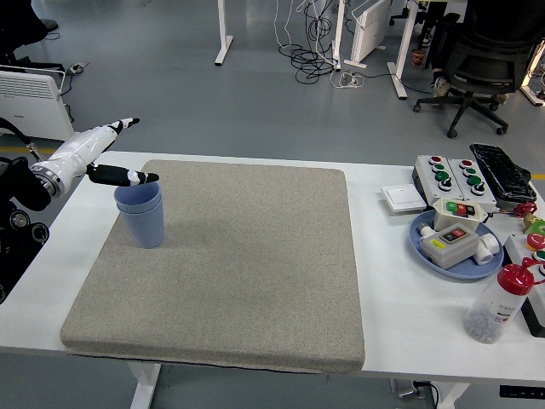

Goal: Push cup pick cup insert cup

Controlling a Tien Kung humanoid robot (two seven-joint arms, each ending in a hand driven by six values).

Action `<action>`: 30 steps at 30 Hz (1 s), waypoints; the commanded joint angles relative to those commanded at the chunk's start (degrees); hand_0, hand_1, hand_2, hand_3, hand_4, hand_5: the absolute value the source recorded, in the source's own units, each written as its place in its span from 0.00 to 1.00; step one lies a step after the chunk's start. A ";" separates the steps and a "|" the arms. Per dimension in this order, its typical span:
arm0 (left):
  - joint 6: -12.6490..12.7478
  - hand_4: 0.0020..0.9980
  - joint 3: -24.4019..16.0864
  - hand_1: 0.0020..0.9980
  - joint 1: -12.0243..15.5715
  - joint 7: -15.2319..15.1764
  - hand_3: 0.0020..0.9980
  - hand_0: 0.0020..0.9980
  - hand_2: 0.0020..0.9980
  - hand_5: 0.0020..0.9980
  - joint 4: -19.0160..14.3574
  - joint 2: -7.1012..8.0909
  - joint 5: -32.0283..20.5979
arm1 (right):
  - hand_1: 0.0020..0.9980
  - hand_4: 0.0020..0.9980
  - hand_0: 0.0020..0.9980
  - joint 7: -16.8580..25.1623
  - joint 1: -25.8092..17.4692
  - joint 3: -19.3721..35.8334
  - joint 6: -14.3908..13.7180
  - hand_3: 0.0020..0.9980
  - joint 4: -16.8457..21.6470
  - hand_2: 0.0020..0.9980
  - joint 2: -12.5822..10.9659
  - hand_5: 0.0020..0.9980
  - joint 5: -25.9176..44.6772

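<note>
Two blue cups (141, 215) stand nested, one inside the other, upright near the far left corner of the grey mat (230, 264). My left hand (111, 153) hovers just above and left of the cups' rim, fingers spread and holding nothing; the thumb reaches over the rim. The right hand is out of view.
A blue plate (456, 247) with button boxes, a control box (451, 175), a white switch (402, 198) and a red-capped bottle (498, 304) sit on the white table's (392, 298) right side. Office chairs and desks stand behind.
</note>
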 joint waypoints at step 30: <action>5.27 0.59 -22.38 0.82 36.25 -0.16 0.78 0.80 0.82 1.00 -21.79 -13.97 -62.19 | 0.61 0.09 0.69 -0.08 -0.23 0.68 0.11 0.57 -0.19 0.64 -0.07 0.49 -1.44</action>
